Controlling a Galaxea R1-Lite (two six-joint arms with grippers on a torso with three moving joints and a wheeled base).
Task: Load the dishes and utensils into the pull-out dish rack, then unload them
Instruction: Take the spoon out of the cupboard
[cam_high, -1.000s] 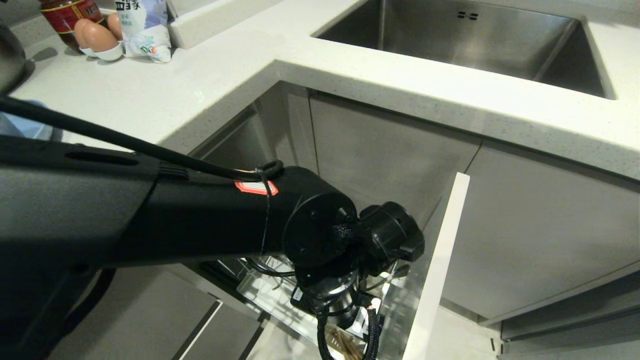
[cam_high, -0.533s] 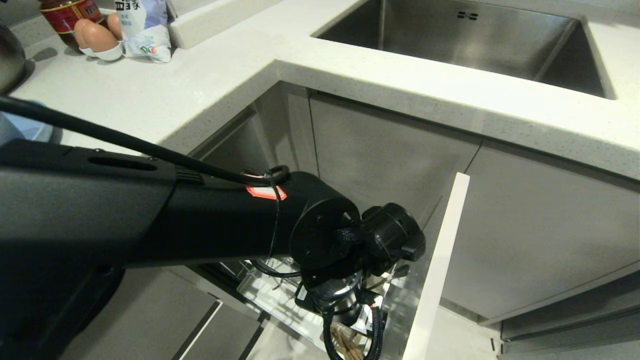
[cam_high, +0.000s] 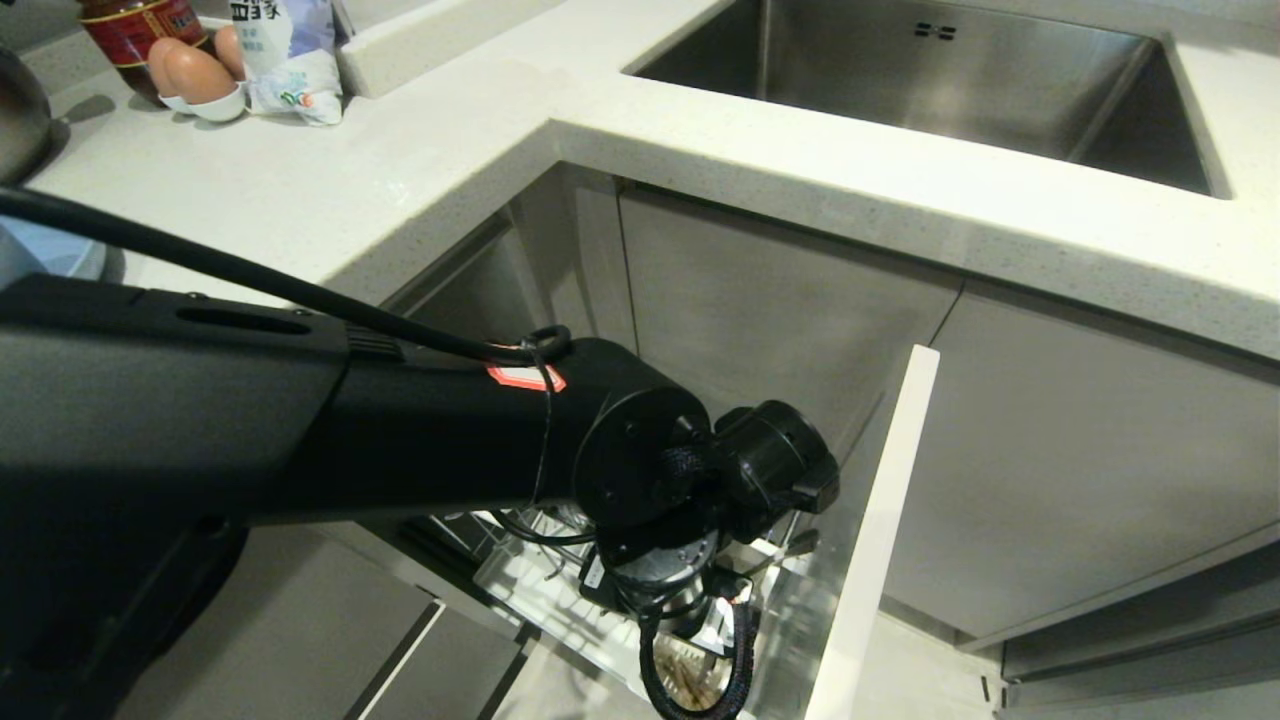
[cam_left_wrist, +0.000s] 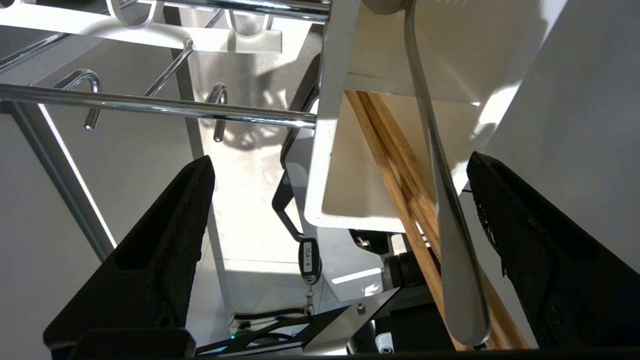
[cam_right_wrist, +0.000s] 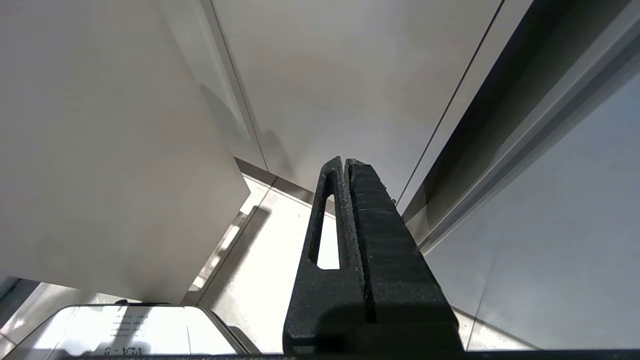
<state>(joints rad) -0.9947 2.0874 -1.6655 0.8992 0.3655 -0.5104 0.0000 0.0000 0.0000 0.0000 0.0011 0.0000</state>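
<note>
My left gripper (cam_left_wrist: 340, 157) is open wide, low inside the pull-out dish rack (cam_high: 880, 520). Its fingers (cam_left_wrist: 150, 260) straddle the white utensil caddy (cam_left_wrist: 320, 165). Two wooden chopsticks (cam_left_wrist: 400, 175) and the silver spoon's handle (cam_left_wrist: 450, 240) lean out of the caddy, close to one finger and not gripped. In the head view the left arm's wrist (cam_high: 690, 480) hides the gripper; the chopsticks (cam_high: 690, 670) peek out below it. A pale blue dish (cam_high: 50, 262) shows on the counter at the far left, mostly behind the arm. My right gripper (cam_right_wrist: 346, 162) is shut and empty, down by the cabinet fronts.
Chrome wires (cam_left_wrist: 150, 102) of the rack run close beside the left fingers. The steel sink (cam_high: 950, 80) lies in the counter above the rack. A steel pot (cam_high: 20, 120), eggs (cam_high: 190, 75) and a packet (cam_high: 290, 60) stand at the counter's back left.
The left wrist has shifted only slightly over the rack, and its cable loop now hangs slightly higher. The gripper has stayed open.
</note>
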